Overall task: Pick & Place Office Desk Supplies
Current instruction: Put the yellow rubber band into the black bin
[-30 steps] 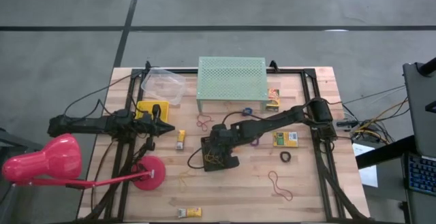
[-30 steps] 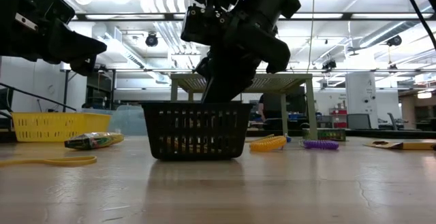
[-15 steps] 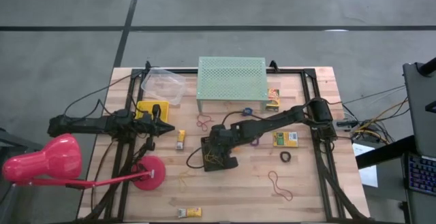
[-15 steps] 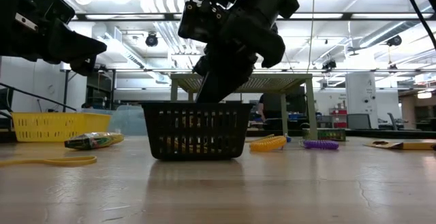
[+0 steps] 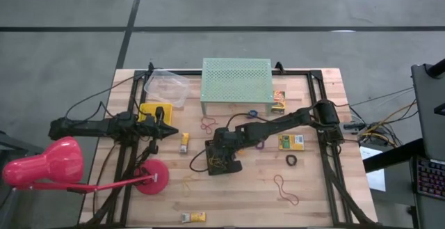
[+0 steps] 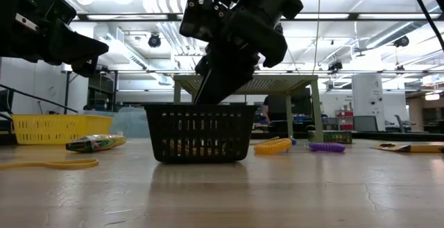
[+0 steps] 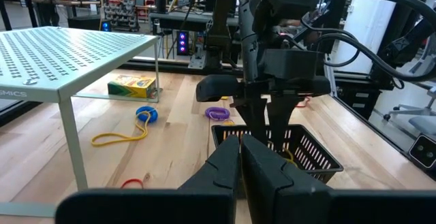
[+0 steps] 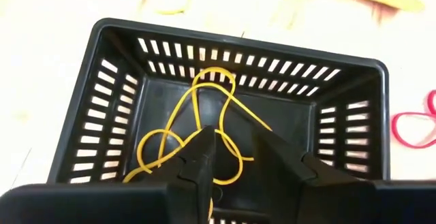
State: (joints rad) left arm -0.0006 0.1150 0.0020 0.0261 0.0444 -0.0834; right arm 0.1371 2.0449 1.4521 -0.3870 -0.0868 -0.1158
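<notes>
We find the right gripper (image 8: 238,159) poised directly over a black slotted basket (image 5: 224,161) near the middle of the table (image 5: 313,201). Its two fingers (image 8: 204,159) stand parted with a clear gap between them and pinch nothing. Below them, on the basket floor, lies a tangle of yellow rubber bands (image 8: 197,132); the loops spread under and between the fingertips, and we cannot tell whether a tip touches them.

From the low view we see this gripper (image 6: 211,89) just above the basket's rim.

The left gripper (image 5: 169,132) waits well apart toward the table's left side, its fingers (image 7: 225,169) pressed together and empty.

Other supplies lie loose on the wood: a red rubber band (image 5: 285,189) toward the near right, a black ring roll (image 5: 291,161), a purple band (image 7: 218,113) and a blue ring (image 7: 145,114) just beside the mint-green stand (image 5: 236,86), and a small yellow box (image 5: 193,217) at the near edge.
</notes>
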